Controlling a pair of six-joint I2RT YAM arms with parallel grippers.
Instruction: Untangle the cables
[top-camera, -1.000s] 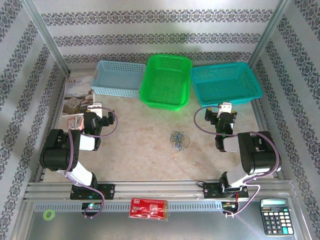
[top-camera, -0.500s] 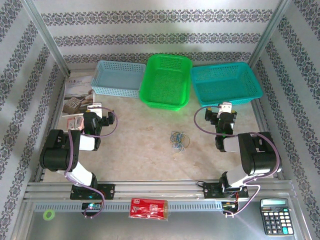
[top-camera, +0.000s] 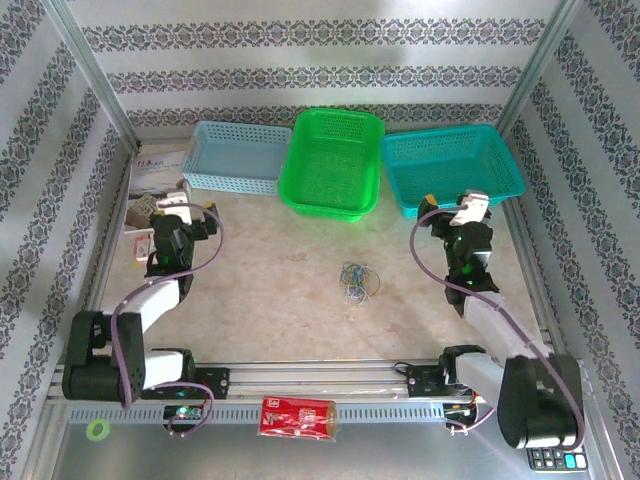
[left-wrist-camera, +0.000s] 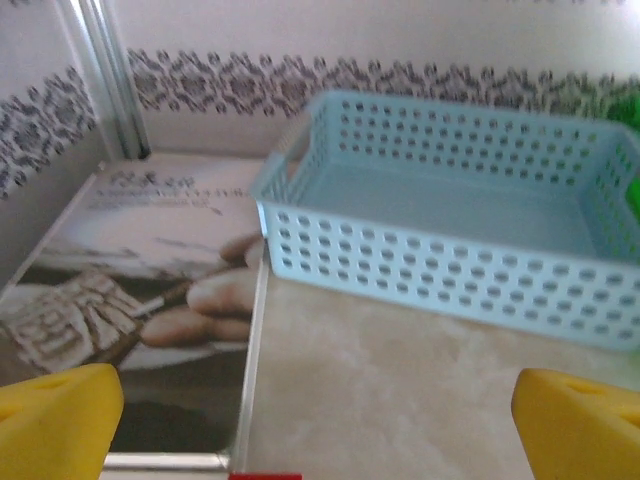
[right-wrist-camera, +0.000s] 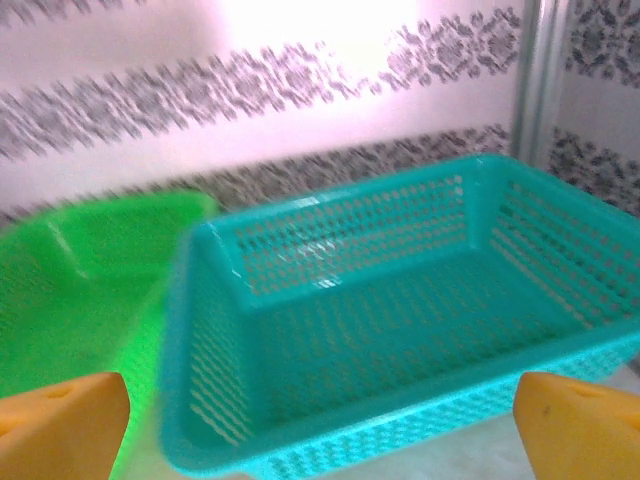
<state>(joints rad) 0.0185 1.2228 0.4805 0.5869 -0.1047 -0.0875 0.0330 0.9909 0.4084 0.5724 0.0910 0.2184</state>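
Pale cables (top-camera: 357, 280) clumped at frame centre may knot tighter if the left end effector (top-camera: 186, 212) and right end effector (top-camera: 466, 206), both spread, pinch several strands together.

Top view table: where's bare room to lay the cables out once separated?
Free: bare marble between the cables and the left arm; likewise between them and the right arm; also the strip between the cables and the green basket. Crowded: back edge, pale blue basket and teal basket flanking it, and the far-left corner under a printed sheet.
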